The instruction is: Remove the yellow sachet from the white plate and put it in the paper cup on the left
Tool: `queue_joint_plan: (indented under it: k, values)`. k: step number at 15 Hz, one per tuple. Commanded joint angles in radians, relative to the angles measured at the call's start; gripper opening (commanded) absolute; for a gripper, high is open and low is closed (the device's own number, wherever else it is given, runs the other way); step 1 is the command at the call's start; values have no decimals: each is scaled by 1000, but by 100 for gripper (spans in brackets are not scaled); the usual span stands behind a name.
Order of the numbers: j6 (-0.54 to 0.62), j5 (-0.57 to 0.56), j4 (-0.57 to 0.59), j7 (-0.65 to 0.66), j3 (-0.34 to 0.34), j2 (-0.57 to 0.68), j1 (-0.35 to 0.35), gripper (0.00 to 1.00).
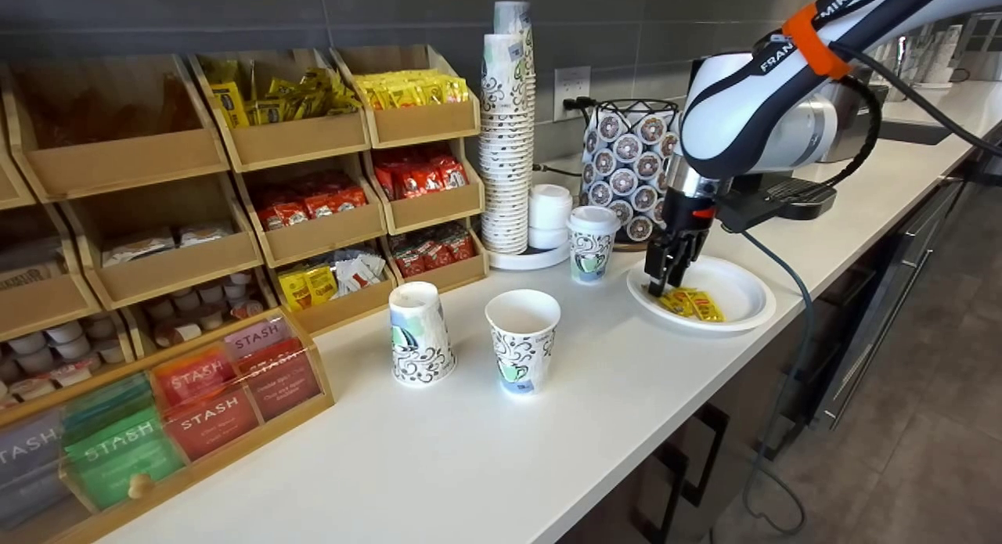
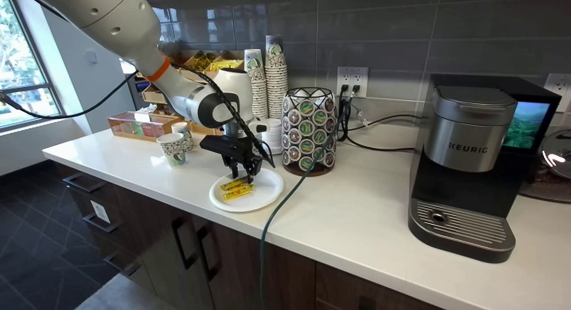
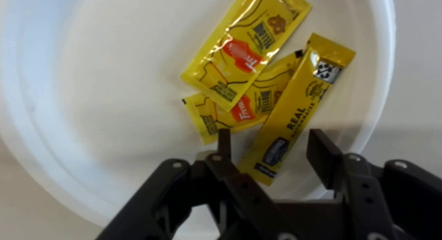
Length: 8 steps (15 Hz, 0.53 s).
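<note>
White printed paper cup (image 1: 523, 344), upright, uncovered: likely your destination. Rightward: round white plate (image 1: 740, 288), bearing two flat yellow mustard sachets (image 3: 243, 50), then one slim yellow mayonnaise sachet (image 3: 296, 112), apparent target; black gripper (image 3: 270, 140) straddling it, fingers apart, holding nothing. Step, seemingly: pick-up. Next: you need to close on that sachet alone.

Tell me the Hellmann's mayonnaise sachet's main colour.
Golden yellow; the mayonnaise sachet shows best in the wrist view.

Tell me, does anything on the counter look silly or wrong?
The upside-down paper cup stands wide end down, beside the open paper cup, which is mouth up. That looks odd, since an upside-down cup can't hold anything.
</note>
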Motion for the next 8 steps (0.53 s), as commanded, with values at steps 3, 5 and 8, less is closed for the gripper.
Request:
queue_joint_plan:
  k: [3,5,8]
  values:
    - [-26,34,37,-20,24,30,-18,56]
    - [-29,34,45,-15,22,38,-17,53]
    - [-30,34,49,-13,21,47,-18,53]
